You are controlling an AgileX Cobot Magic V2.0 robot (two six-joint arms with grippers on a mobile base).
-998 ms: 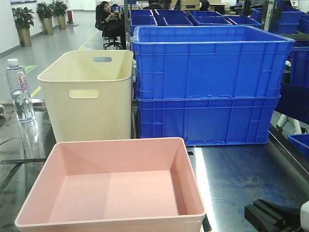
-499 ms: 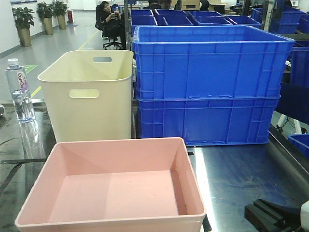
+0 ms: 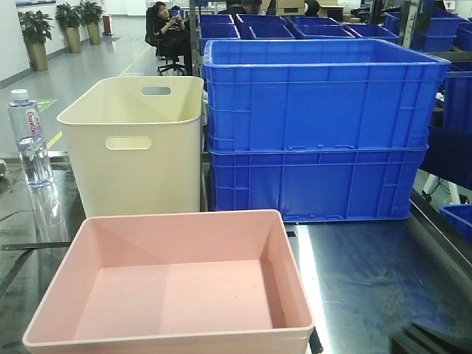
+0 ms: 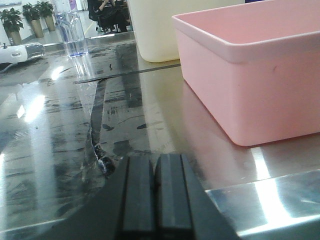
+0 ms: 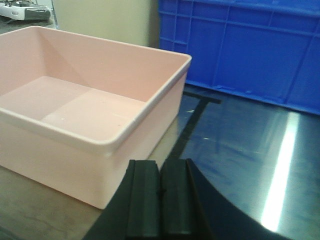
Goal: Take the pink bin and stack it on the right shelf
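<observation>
The pink bin [image 3: 169, 295] sits empty at the near edge of the table, to the left of the bright strip [image 3: 310, 273]. To its right lies the right shelf [image 3: 376, 273], dark, glossy and scuffed. My left gripper [image 4: 155, 160] is shut on nothing, low over the reflective table to the left of the pink bin [image 4: 250, 80] and apart from it. Shut and empty too, my right gripper [image 5: 160, 164] hovers just off the near right corner of the pink bin [image 5: 75, 105], over the right shelf [image 5: 240, 150]. In the front view only a dark sliver shows at the bottom right.
Behind the pink bin stands a tall cream bin [image 3: 136, 147]. Two stacked blue crates [image 3: 317, 125] fill the back of the right shelf. A water bottle [image 3: 29, 136] stands at the far left. A person sits on a chair [image 3: 169, 37] in the background.
The black right gripper at the bottom right of the front view has sunk almost out of the frame. The pink bin has not moved.
</observation>
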